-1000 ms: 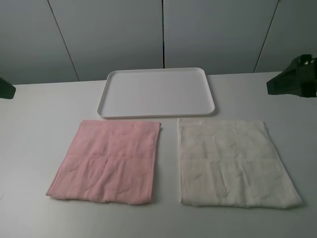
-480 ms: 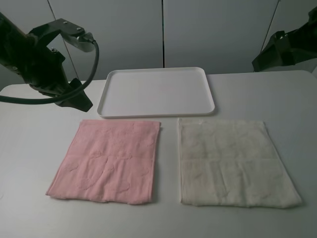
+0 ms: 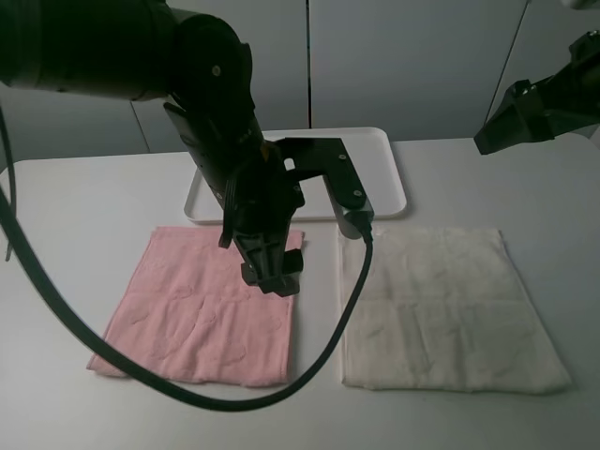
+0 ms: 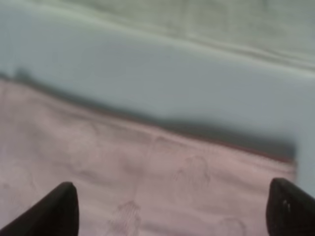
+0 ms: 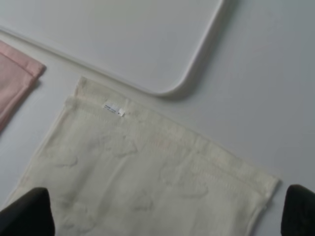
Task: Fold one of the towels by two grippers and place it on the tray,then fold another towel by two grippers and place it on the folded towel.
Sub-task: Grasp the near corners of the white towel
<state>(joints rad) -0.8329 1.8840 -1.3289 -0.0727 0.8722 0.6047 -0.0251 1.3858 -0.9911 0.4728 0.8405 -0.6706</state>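
Observation:
A pink towel (image 3: 187, 309) lies flat on the left of the table and a cream-white towel (image 3: 441, 309) on the right. A white tray (image 3: 380, 159) sits behind them, partly hidden by my left arm. My left gripper (image 3: 272, 274) hangs low over the pink towel's right edge near its far corner. In the left wrist view it (image 4: 174, 216) is open above the pink towel (image 4: 123, 172), with the white towel (image 4: 221, 24) beyond a strip of table. My right gripper (image 3: 502, 127) is high at the back right. In the right wrist view it (image 5: 162, 216) is open and empty above the white towel (image 5: 142, 182) and tray (image 5: 123, 34).
The white table (image 3: 66, 216) runs to a grey panelled wall behind. A black cable (image 3: 309, 366) from the left arm loops over the pink towel and the gap between the towels. A corner of the pink towel (image 5: 15, 78) shows in the right wrist view.
My left arm has swung in from the back left and come down over the pink towel's right edge. The right gripper has moved a short way at about the same height. Both towels lie as before.

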